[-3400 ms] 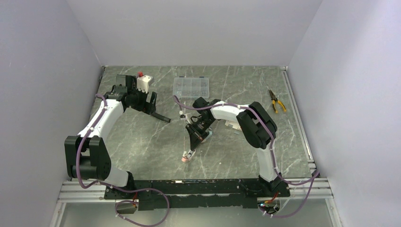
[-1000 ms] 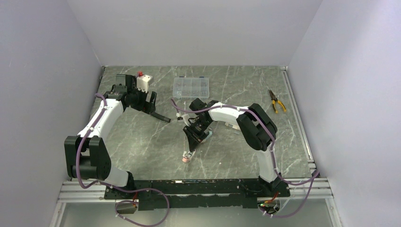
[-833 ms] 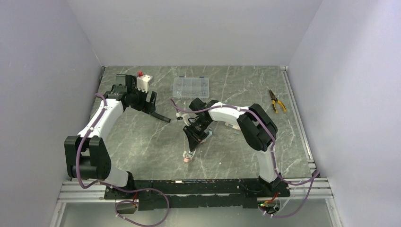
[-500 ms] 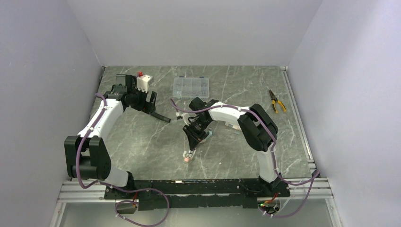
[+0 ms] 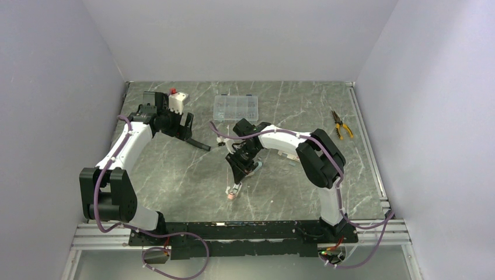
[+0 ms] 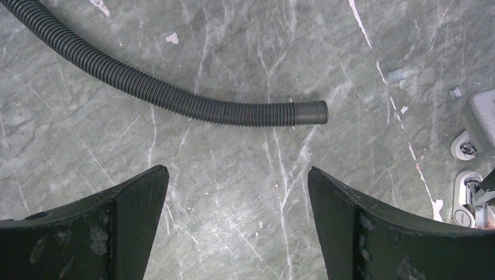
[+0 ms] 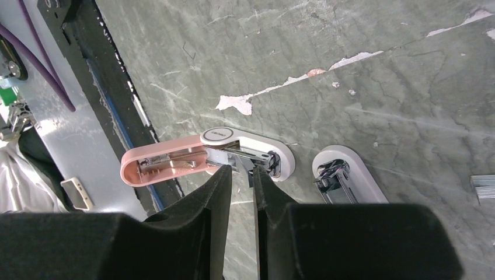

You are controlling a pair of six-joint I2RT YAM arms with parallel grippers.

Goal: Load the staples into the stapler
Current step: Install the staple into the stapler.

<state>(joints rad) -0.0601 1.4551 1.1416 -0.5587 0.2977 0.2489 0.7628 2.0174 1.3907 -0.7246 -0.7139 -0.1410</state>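
Observation:
A small stapler lies open near the table's front, its pink lid swung back from its white base and showing as one pink piece from above. My right gripper points down at its bare metal channel. The jaws are almost together on a thin silvery strip, the staples, at their tips. Another grey strip of staples lies on the table to the right. Far to the left my left gripper hangs open over bare marble.
A second, white open stapler lies right beside the first. A black ribbed hose lies ahead of the left gripper. At the back is a clear organiser box. Yellow pliers lie far right.
My right gripper has crept slightly left and back over the open stapler, its jaws now slightly wider apart. The left arm has not moved.

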